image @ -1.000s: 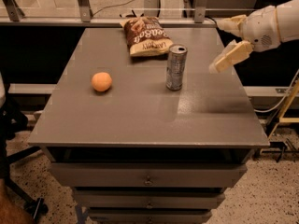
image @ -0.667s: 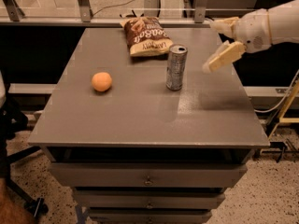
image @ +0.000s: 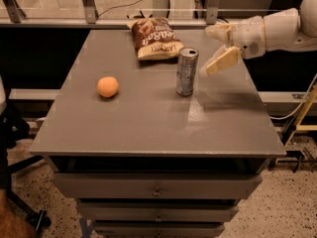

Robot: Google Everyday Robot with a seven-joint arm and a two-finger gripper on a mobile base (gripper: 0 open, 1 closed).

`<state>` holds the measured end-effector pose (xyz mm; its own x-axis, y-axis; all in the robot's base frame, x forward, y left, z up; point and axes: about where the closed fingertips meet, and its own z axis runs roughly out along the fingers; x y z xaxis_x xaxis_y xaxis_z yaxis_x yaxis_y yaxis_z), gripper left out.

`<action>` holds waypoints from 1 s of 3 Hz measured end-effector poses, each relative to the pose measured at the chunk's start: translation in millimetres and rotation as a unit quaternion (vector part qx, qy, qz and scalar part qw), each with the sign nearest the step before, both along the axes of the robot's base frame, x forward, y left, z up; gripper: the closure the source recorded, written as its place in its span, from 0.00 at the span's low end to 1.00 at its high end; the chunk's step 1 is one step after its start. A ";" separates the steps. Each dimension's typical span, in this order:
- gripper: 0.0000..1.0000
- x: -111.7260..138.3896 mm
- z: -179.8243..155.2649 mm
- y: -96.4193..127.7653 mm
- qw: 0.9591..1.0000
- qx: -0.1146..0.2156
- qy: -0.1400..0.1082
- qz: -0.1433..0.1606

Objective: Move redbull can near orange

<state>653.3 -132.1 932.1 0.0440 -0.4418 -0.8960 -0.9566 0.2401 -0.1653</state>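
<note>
Table (image: 148, 128): grey top, carries everything below
Gripper (image: 210, 51): fingers spread wide and empty, hovers just right of the can, mouth facing it
Chip bag (image: 153, 37): flat behind the can (no part in the job)
Redbull can (image: 186, 72): mid-table, upright, long axis vertical, top up, just left of the gripper
Orange (image: 107, 87): well apart, left of the can

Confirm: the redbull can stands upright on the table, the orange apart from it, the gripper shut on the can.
One point is wrong. The camera view shows the gripper open beside the redbull can, not touching it. The can does stand upright on the table, with the orange apart from it.
</note>
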 end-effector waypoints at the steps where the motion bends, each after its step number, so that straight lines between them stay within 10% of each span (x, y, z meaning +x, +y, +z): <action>1: 0.00 1.7 -1.7 13.9 1.000 0.008 0.004 0.015; 3: 0.00 -3.4 -7.1 41.5 0.998 0.019 0.020 0.049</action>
<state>650.0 -90.6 925.1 0.0488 -0.4033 -0.9138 -0.9816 0.1500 -0.1186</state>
